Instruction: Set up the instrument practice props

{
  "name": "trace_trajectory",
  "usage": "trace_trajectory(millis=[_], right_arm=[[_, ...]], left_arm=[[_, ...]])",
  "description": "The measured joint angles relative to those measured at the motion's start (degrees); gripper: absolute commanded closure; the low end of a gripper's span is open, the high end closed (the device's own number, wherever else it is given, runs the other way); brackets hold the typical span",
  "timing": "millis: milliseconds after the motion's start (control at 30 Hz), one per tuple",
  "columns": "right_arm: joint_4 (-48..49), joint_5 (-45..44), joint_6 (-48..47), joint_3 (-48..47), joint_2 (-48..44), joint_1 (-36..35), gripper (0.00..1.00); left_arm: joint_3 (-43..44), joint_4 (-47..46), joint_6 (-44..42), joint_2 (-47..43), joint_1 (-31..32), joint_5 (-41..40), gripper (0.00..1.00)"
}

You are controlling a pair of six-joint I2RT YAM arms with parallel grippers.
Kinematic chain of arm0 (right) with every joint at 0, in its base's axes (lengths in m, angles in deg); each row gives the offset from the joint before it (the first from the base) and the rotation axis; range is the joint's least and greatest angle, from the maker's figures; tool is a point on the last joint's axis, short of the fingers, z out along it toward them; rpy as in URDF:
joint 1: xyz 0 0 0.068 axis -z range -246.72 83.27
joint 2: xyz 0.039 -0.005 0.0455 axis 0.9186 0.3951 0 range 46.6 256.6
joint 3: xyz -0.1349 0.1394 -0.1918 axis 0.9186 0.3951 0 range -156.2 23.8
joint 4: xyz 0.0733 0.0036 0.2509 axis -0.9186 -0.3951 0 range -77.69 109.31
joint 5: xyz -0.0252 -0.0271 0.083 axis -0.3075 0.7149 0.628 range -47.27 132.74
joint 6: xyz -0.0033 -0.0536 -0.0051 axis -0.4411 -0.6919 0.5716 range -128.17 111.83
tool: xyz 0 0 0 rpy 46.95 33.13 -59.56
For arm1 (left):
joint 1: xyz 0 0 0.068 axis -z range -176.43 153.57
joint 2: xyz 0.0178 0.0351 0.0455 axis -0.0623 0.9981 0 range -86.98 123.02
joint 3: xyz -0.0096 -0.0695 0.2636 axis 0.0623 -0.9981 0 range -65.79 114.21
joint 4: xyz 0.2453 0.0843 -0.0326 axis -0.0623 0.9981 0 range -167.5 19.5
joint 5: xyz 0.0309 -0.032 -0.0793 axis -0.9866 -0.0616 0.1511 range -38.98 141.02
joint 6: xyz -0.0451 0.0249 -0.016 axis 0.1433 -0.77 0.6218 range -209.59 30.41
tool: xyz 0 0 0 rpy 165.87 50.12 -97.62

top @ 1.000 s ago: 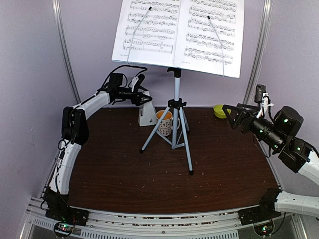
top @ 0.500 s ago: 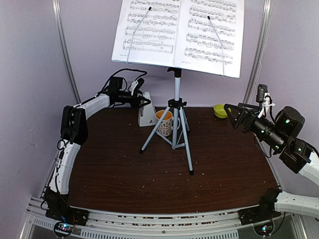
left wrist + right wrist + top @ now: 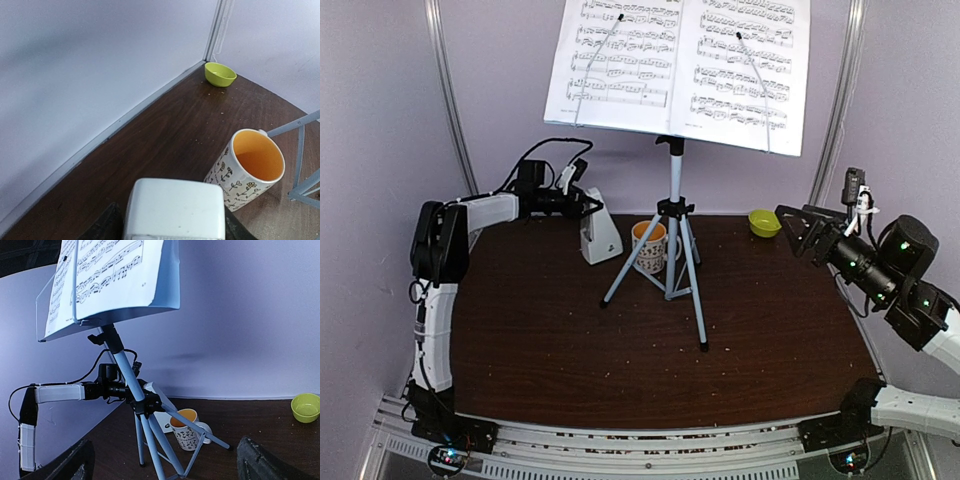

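The music stand (image 3: pixel 674 190) stands on its grey tripod at the back middle of the table. It holds two sheet-music pages, the left one (image 3: pixel 615 60) and the right one (image 3: pixel 745 65), each under a wire clip. My left gripper (image 3: pixel 586 205) is shut on the top of the white metronome (image 3: pixel 601 238), which stands on the table left of the tripod. In the left wrist view the metronome (image 3: pixel 174 210) fills the gap between my dark fingers (image 3: pixel 104 228). My right gripper (image 3: pixel 798 228) is open and empty at the right; its wrist view shows the stand (image 3: pixel 127 377), the pages (image 3: pixel 100 280) and the metronome (image 3: pixel 161 407).
A patterned mug with an orange inside (image 3: pixel 650 245) sits between the tripod's legs, close right of the metronome, and also shows in the left wrist view (image 3: pixel 252 167). A small green bowl (image 3: pixel 764 222) sits at the back right by the wall. Tripod legs (image 3: pixel 695 290) spread toward the table's middle.
My left gripper has drawn the metronome to the left, away from the mug and tripod, with the arm swinging toward the left wall. My right gripper has shifted slightly right.
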Motion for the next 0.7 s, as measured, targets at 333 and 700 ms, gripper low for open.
trace_trajectory(millis=[333,700], right_arm=[[3.0,0.8,1.6,0.8,1.3,0.0,0.01],[6.0,2.8,4.1,3.5,5.8,0.0,0.02]], left_arm=[[-25.4,-4.3,3.5,-20.5,-1.0,-14.3,0.7],[-49.1,-7.7,6.4,-46.6,3.5,-26.4,0.73]])
